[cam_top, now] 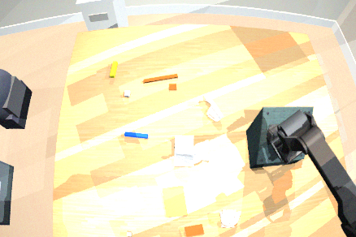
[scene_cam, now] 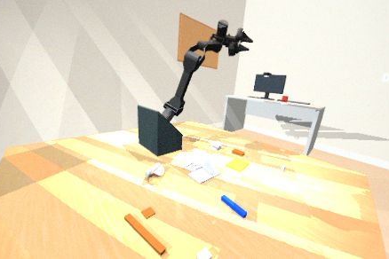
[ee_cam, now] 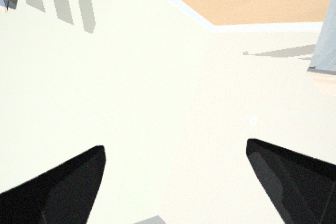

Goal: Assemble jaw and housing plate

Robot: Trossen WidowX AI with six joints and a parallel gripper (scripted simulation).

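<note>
A white assembly lies mid-table, with a raised part along one side; glare hides its pins, stubs and the mounted jaw's teeth. A white curved part, perhaps the loose jaw, lies apart from it, nearer the dark box. Another white roundish part lies on the other side; I cannot tell if it is the housing plate. My gripper is open and empty, high above the table, out of view in the top view. The wrist view shows mostly wall between the fingers.
The arm rises from a dark teal box. A blue bar, an orange bar, a yellow pad, an orange block and small white blocks lie around the assembly.
</note>
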